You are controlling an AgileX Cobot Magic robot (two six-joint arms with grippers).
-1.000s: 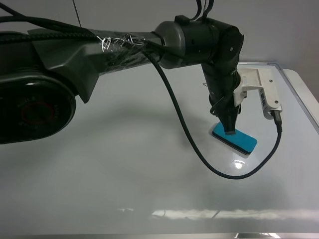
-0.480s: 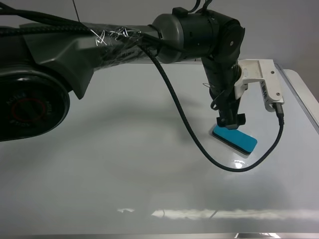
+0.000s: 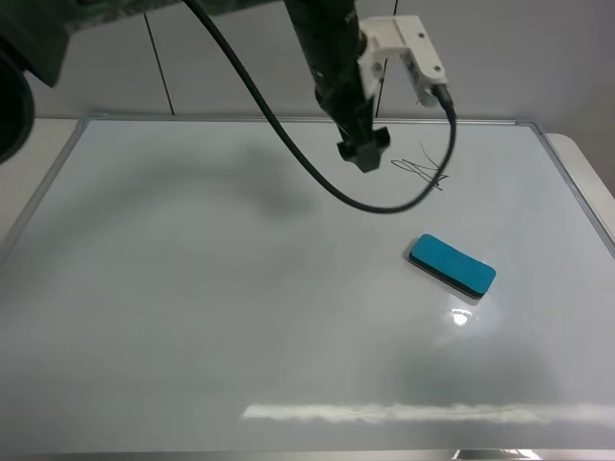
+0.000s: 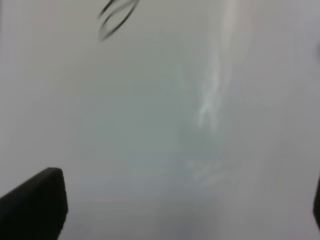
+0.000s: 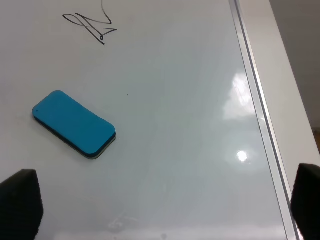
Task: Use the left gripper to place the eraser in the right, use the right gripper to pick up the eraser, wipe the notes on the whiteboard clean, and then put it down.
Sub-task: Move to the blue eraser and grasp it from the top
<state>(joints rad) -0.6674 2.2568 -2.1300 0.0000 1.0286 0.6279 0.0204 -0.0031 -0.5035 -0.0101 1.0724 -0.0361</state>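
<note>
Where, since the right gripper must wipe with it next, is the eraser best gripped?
Across its narrow width at mid-length, coming straight down from above. The eraser lies flat on the whiteboard, felt side down, with both long sides free. It sits skewed to the board's edges, so the open right gripper should likely turn to match.

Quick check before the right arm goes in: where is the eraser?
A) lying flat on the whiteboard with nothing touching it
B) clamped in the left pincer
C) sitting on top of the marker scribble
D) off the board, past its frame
A: the eraser lies flat on the whiteboard, apart from the notes, and the left pincer hangs well clear of it.
</note>
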